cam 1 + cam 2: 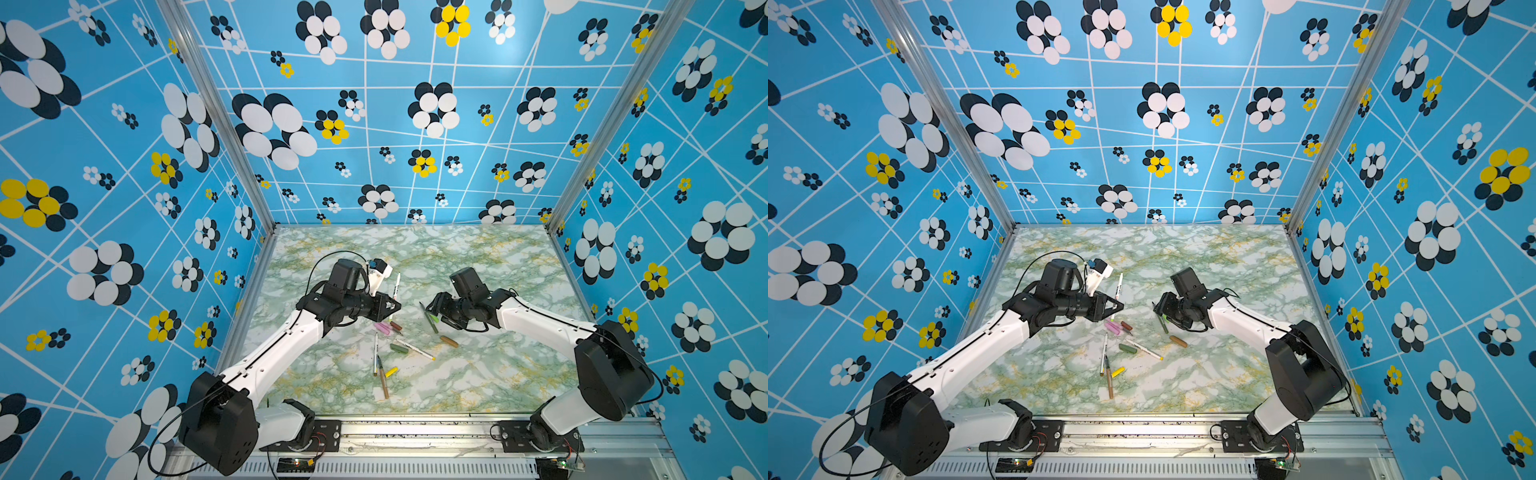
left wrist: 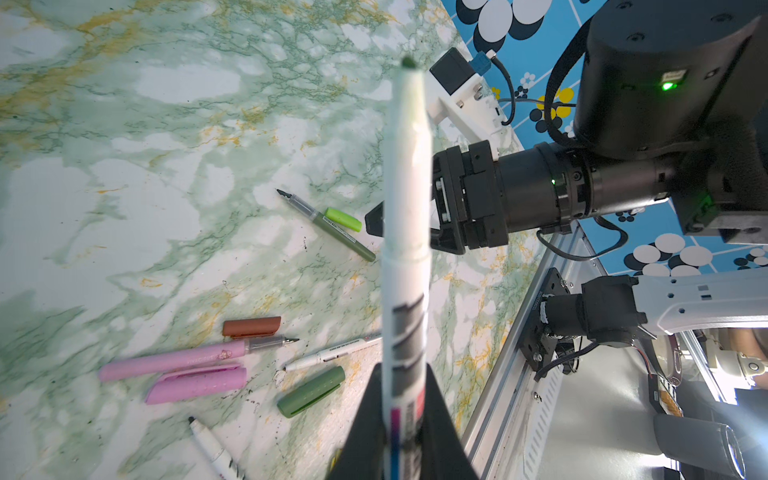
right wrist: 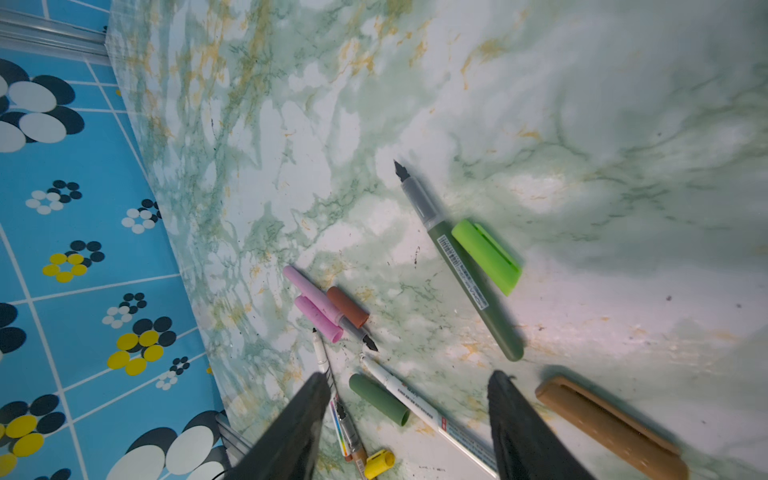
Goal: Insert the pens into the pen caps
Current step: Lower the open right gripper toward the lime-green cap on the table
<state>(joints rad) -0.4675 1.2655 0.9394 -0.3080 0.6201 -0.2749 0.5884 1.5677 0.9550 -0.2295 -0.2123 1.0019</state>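
Our left gripper (image 2: pixel 404 386) is clamped on a white felt-tip pen (image 2: pixel 407 208), whose green tip juts well past the fingertips. Our right gripper (image 3: pixel 409 376) hangs over the table (image 3: pixel 582 124) with its jaws apart. Just ahead of it an olive-green pen (image 3: pixel 469 282) and a light green cap (image 3: pixel 488 257) lie touching, side by side. A tan cap (image 3: pixel 611 424) lies beside one finger, and a dark green cap (image 3: pixel 378 399) lies below the gap.

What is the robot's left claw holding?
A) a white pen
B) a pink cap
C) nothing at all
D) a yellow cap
A: the left claw is shut on a white pen, which sticks out from between its fingers.
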